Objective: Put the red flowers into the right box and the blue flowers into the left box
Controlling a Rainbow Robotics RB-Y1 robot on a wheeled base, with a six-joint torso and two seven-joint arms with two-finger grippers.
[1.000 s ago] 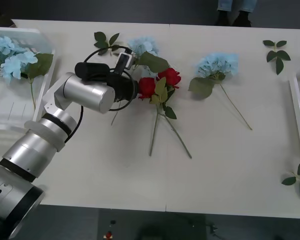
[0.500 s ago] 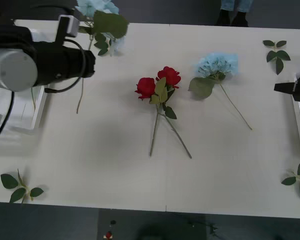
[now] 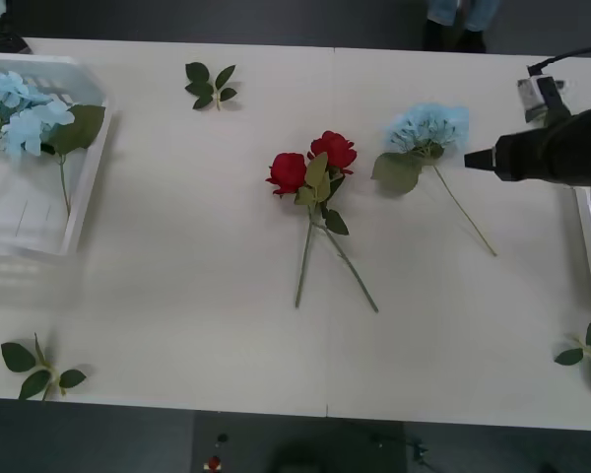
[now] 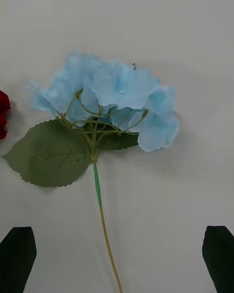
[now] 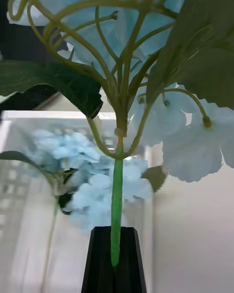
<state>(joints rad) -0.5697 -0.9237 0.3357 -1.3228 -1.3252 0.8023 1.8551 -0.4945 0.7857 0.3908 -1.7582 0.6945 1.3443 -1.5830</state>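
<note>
White table (image 3: 177, 296), right gripper (image 4: 117, 259) spread over blue flower (image 4: 112, 97), left gripper (image 5: 116, 263) pinching another's stem (image 5: 116, 200).

My right arm reaches in from the right edge of the front view, upper right of the frame, its dark wrist lying roughly level and pointing toward the middle. The right gripper (image 3: 473, 159) sits at the tip of that arm, tapering to a narrow black point in that view. In the right wrist view its two black fingers (image 4: 17, 254) stand wide apart at the two lower corners, with nothing between them. My left gripper (image 5: 116, 268) shows at the bottom centre of the left wrist view, its black fingers (image 5: 100, 268) pressed together on the green stem of a blue flower (image 5: 116, 202), holding it upright.
</note>
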